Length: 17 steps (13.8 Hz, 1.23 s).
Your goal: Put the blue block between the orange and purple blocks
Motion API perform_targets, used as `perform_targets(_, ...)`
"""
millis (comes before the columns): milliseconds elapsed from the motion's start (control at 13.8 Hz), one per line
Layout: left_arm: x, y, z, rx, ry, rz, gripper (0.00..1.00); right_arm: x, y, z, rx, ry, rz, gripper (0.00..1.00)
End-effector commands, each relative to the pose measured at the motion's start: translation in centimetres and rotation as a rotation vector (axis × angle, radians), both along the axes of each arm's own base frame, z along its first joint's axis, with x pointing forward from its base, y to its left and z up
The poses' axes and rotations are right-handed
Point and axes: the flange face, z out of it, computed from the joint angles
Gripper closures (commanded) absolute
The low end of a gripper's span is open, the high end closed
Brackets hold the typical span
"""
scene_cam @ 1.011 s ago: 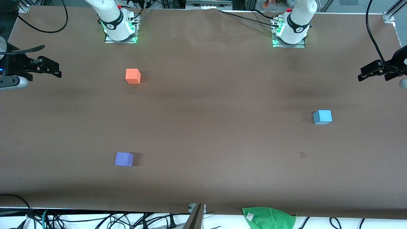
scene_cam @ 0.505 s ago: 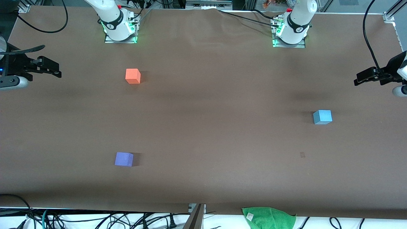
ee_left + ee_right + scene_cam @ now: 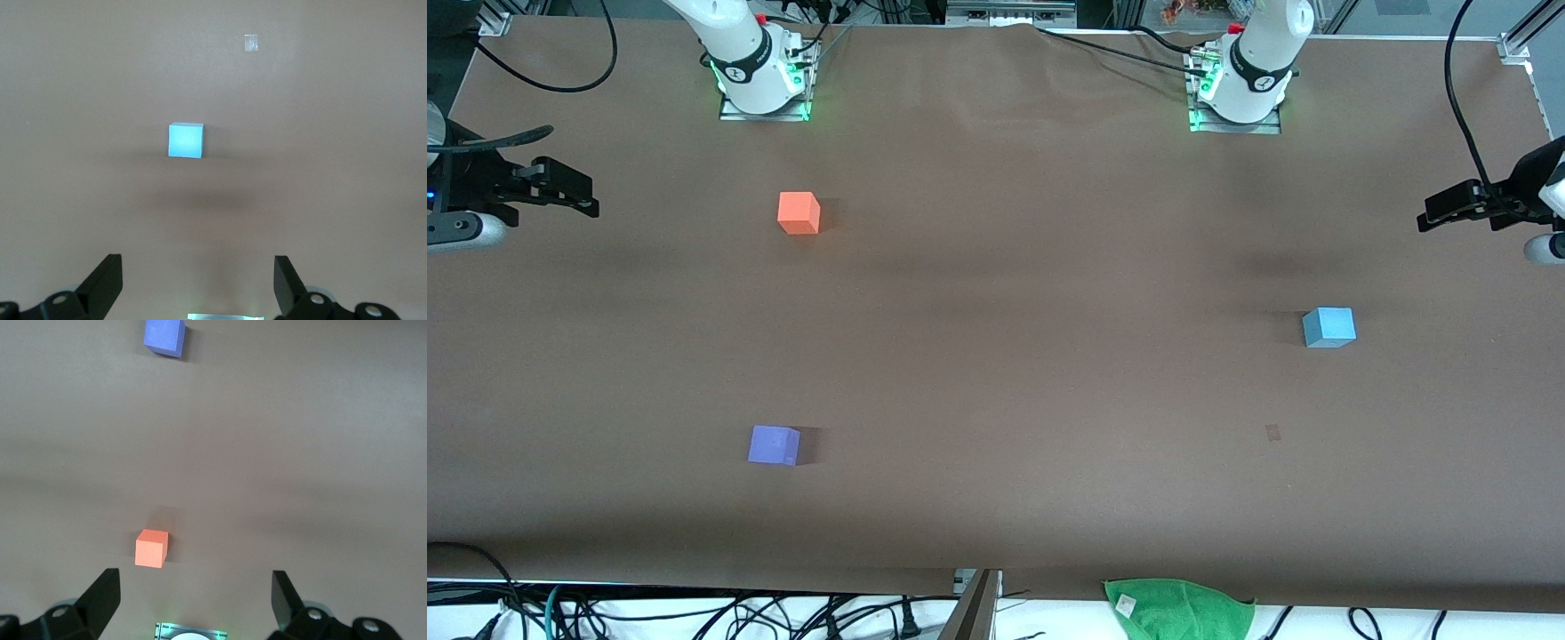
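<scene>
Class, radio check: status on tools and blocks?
Left tool open, high over blue block. Right tool open, waiting. Orange block and purple block apart, gap between unobstructed.

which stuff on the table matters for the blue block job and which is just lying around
Belongs to the job:
- blue block, toward the left arm's end
- orange block
- purple block, nearer the front camera than the orange one
- left gripper, jaws open

Lying about:
- green cloth at the table edge
- right gripper, waiting, open

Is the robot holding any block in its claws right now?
No. Both claws are open and empty. The left claw is up over the table near the blue block, and the right claw waits at its own end.
</scene>
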Motion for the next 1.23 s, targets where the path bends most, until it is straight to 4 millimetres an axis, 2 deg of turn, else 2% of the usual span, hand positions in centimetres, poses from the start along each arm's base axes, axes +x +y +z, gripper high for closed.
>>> perform_targets(0,-0.2,0.5,1.9,-0.016,-0.022,0.011,0.0,-0.1,-0.1,0.2,0.018,-0.007,-0.017,0.0)
perform_targets(289,-0.2,1.1,0.8,-0.022,-0.003,0.022,0.0,0.0,-0.1,0.2,0.018,-0.009,-0.016,0.0)
perform_targets(433,-0.2,1.1,-0.7,-0.025,0.017,0.021,0.0,0.0,-0.1,0.2,0.018,-0.009,-0.016,0.0)
perform_targets(505,0.1,1.1,-2.2,-0.023,0.02,0.022,0.0,0.0,-0.1,0.2,0.018,-0.009,-0.016,0.0)
perform_targets(650,0.4,1.3,-5.8,-0.021,0.011,0.027,0.0,0.0,-0.1,0.2,0.018,-0.009,-0.016,0.0)
perform_targets(939,0.6,2.5,-15.7,-0.022,0.005,0.025,0.0,-0.1,-0.2,0.2,0.018,-0.007,-0.017,0.0)
perform_targets(1155,2.5,2.9,-22.2,-0.013,0.03,0.005,0.0,-0.1,-0.2,0.2,0.018,-0.007,-0.017,0.0)
